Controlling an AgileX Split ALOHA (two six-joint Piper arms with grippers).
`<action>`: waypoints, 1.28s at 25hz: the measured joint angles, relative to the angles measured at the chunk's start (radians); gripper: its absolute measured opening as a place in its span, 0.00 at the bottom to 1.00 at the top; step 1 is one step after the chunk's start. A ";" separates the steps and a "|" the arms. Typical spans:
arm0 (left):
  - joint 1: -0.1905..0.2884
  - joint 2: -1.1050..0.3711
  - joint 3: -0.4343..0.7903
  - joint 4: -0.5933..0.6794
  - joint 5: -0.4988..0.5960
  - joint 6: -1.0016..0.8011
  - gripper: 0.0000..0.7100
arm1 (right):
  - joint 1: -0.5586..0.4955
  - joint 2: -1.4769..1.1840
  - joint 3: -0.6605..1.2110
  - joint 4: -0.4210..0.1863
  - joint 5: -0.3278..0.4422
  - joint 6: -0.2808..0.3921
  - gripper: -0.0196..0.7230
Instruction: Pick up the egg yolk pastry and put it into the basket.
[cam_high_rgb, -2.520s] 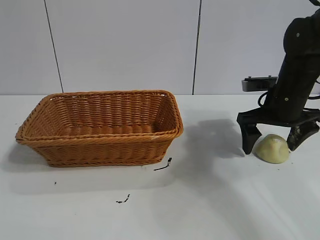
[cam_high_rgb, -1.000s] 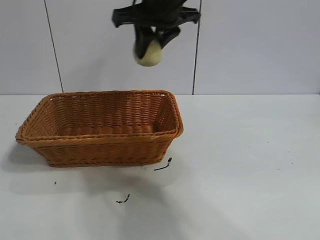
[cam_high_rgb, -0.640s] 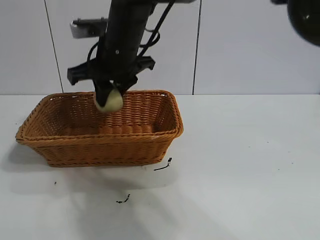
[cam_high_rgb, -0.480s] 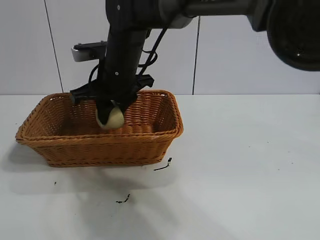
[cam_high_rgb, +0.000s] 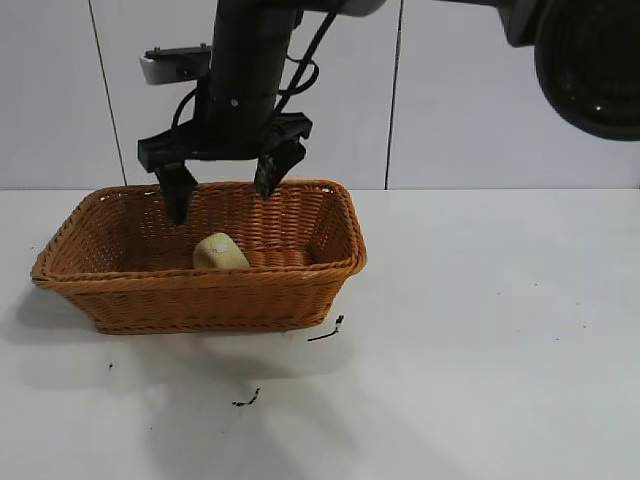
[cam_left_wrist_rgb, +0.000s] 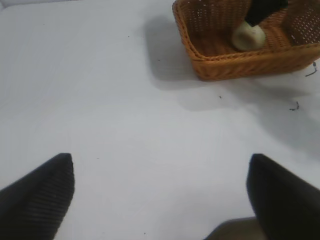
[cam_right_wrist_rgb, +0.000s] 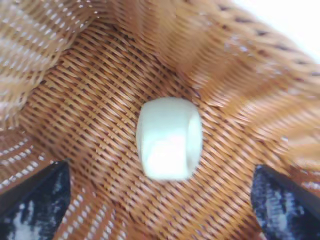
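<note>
The pale yellow-cream egg yolk pastry lies on the floor of the orange-brown wicker basket, free of any gripper. It also shows in the right wrist view and in the left wrist view. My right gripper hangs open just above the basket, its fingers spread to either side of the pastry and apart from it. In its own view the right gripper is over the woven floor. My left gripper is open and empty over bare table, well away from the basket.
The white table carries small dark specks in front of the basket. A pale panelled wall stands behind.
The right gripper carried the pastry from the table's right side over the basket, lowered it, then opened. The pastry now lies on the basket floor and the gripper has risen slightly.
</note>
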 joint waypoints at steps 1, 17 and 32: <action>0.000 0.000 0.000 0.000 0.000 0.000 0.98 | -0.005 -0.011 -0.006 0.001 0.003 0.000 0.96; 0.000 0.000 0.000 0.000 0.000 0.000 0.98 | -0.405 -0.060 -0.010 0.009 0.018 0.000 0.96; 0.000 0.000 0.000 0.000 0.000 0.000 0.98 | -0.619 -0.203 0.116 0.001 0.018 -0.018 0.96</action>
